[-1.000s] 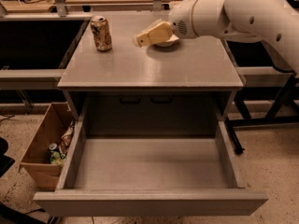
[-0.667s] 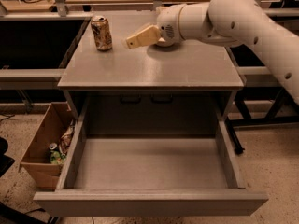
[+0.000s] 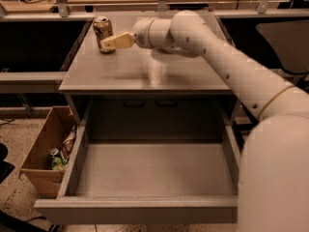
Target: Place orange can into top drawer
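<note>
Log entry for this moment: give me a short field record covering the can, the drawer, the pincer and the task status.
orange can: upright on the cabinet top, at its far left corner in the view
top drawer: pulled open, grey bottom bare
pincer: above the cabinet top, its tip at the can's side; cannot tell if it touches
cardboard box: on the floor left of the drawer, with trash inside
task status: can not yet lifted, not yet in the drawer
</note>
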Available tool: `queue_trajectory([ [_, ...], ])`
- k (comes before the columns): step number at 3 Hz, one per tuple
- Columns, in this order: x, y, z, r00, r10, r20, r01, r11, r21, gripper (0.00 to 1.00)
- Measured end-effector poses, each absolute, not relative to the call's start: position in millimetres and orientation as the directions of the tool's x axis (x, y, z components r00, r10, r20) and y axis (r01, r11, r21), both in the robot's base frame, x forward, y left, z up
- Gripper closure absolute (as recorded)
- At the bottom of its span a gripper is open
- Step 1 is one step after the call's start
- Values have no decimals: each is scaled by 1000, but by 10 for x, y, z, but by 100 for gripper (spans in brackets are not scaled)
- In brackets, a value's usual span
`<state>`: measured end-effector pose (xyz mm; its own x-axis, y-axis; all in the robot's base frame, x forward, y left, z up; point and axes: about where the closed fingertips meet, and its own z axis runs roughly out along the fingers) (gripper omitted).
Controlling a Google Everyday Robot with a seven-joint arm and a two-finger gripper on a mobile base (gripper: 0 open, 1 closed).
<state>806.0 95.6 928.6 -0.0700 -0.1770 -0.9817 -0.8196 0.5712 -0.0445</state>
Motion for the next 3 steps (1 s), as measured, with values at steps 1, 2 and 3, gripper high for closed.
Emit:
queue_trajectory([
  [1,8320,1273,9207,-47,-163,-985,-804,591,-59,0],
  [2,8437,1565,9154,-23,-176,-984,-797,598,-88,0],
  [3,8558,1741,9145,3,-159,-987,-781,616,-101,0],
])
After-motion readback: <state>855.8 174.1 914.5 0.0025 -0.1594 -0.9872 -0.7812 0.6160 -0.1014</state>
